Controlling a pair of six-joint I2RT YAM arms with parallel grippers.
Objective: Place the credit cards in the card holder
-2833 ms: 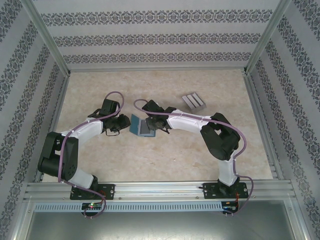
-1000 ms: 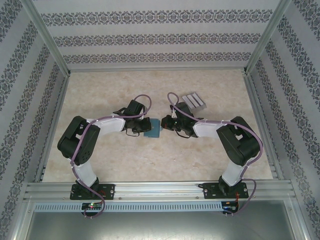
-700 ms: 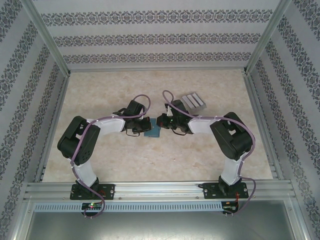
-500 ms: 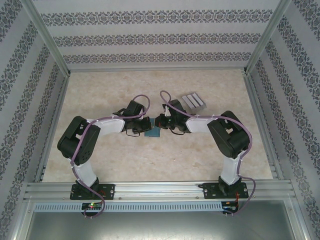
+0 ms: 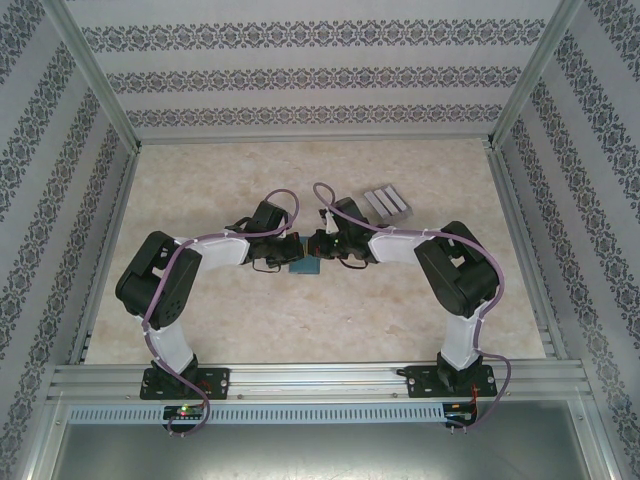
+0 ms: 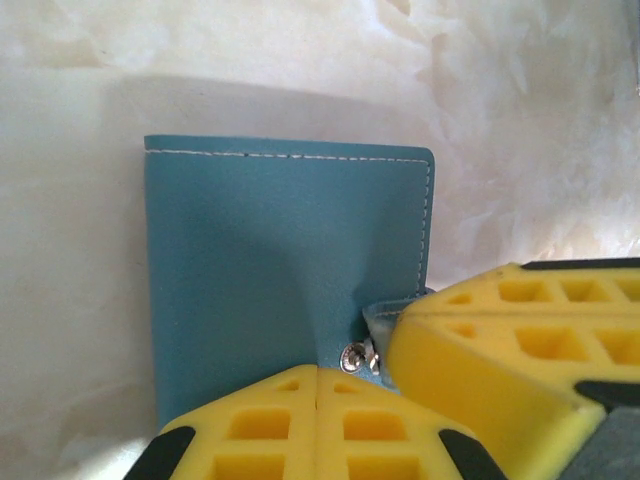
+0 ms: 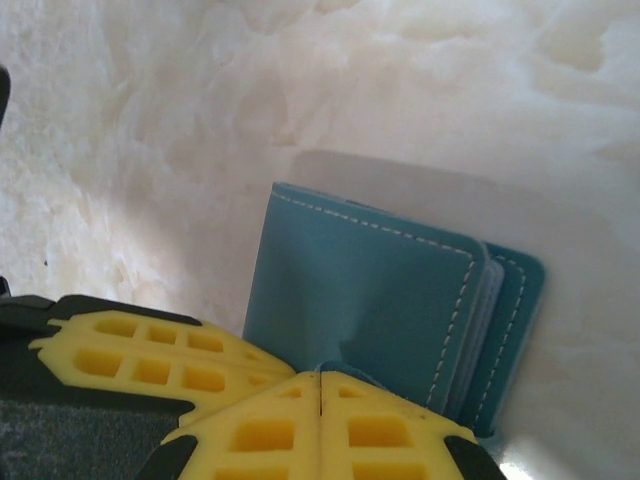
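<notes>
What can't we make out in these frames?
- Card holder interior: both wrist views show its outer cover; whether a card sits inside can't be told.
- Holder's near edge: hidden behind the yellow fingers in the wrist views.
- Holder in top view: mostly covered by the left gripper and right gripper.
- Credit cards: too small in top view to read.

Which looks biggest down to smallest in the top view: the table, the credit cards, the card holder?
table, then credit cards, then card holder, though it's partly covered, so that last place is unsure.
</notes>
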